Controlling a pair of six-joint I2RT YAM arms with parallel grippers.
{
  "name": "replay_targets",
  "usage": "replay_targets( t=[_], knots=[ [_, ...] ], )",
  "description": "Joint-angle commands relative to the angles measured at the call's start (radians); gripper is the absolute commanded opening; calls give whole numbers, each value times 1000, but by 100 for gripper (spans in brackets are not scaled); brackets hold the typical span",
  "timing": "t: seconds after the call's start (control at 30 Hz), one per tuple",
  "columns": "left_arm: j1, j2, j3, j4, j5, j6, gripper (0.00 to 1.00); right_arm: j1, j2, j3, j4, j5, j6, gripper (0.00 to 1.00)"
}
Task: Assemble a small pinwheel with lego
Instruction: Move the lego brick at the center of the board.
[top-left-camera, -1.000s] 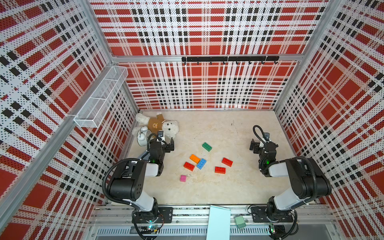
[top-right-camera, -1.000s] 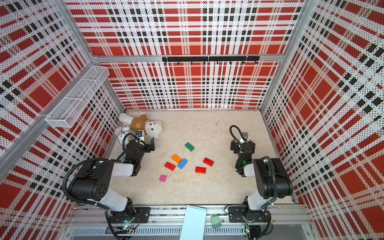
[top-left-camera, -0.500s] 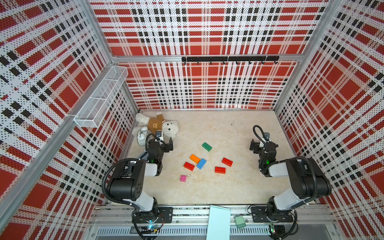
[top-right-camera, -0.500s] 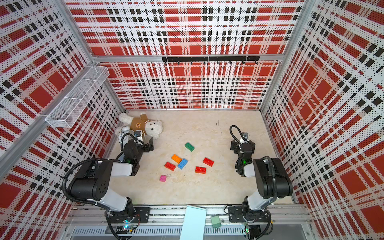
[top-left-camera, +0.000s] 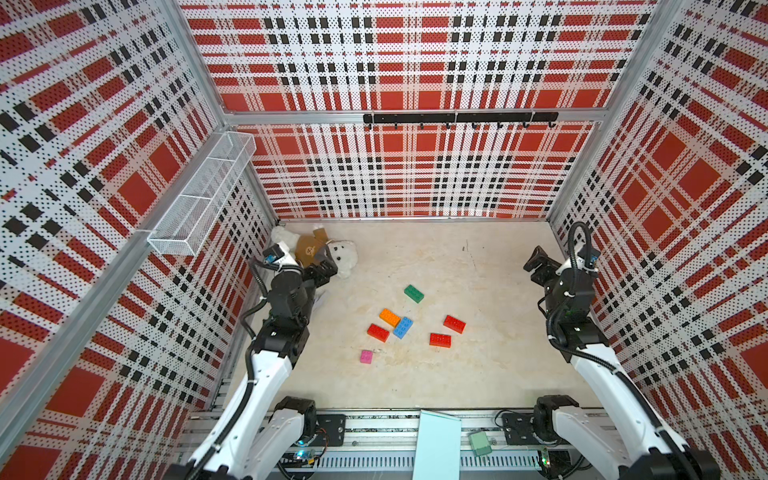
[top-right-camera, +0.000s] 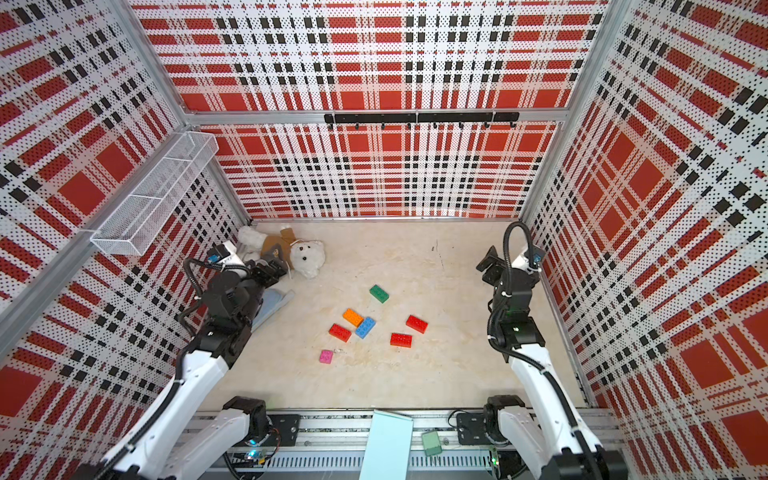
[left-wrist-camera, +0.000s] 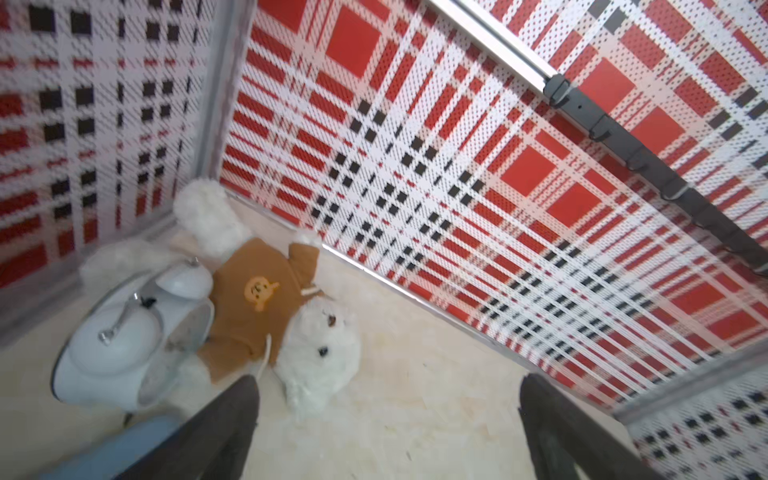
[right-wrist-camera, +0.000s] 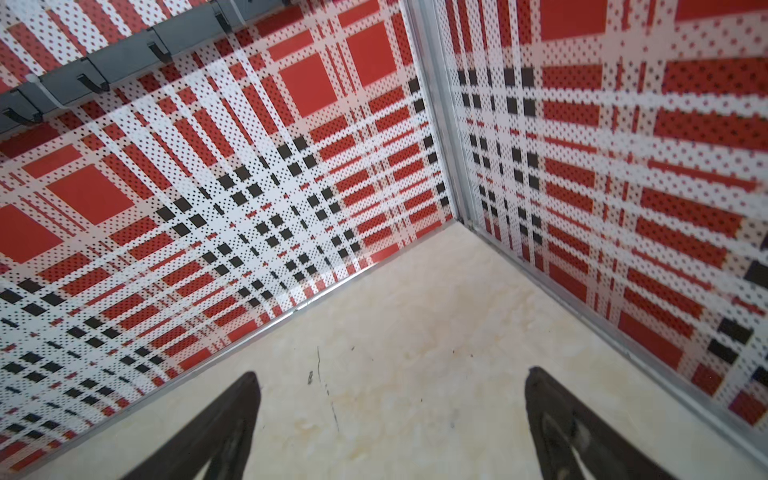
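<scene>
Left wrist view: left gripper (left-wrist-camera: 388, 386) fingers spread wide, only the dark tips in frame; blue cloth (left-wrist-camera: 108, 451) cut off at the edge.
Right wrist view: right gripper (right-wrist-camera: 390, 382) fingers spread wide above mottled beige floor (right-wrist-camera: 415, 332).
Lego (top-left-camera: 403, 327): seven studded plastic bricks, loose mid-floor, well apart from both grippers.
Clock (left-wrist-camera: 124, 345): glossy white, twin-belled, dial hard to make out, beside fluffy bear (left-wrist-camera: 316, 353).

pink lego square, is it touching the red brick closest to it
Apart. In both top views the pink square lies on its own, with a strip of bare tabletop showing between it and the nearest red brick.
</scene>
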Motion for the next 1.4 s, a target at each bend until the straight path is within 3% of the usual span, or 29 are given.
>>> replay_targets(
  t=[0.0,0.1,0.27,0.4,0.53,0.73,0.87,1.23,1.37],
  knots=[
    [-68,-44,-10,-315,241,-58,100,0,-33,15,-343,-158,146,98],
    [-214,-77,0,-453,275,15,99,62,-27,10,-465,-272,155,86],
    [-503,-33,-23,-538,181,2,100,230,46,-34,-533,-325,215,75],
    [-720,151,11,-492,60,-23,96,388,198,-28,-477,-337,263,74],
    [-817,394,95,-423,37,-67,91,442,340,-18,-388,-383,299,68],
    [-878,640,213,-353,-24,-136,83,451,430,-2,-343,-370,335,65],
    [-869,717,257,-316,-28,-152,83,450,475,14,-324,-362,341,62],
    [-860,884,352,-308,3,-175,65,451,587,68,-319,-352,340,51],
    [-858,906,358,-293,1,-179,64,450,609,75,-329,-332,331,47]
  ],
)
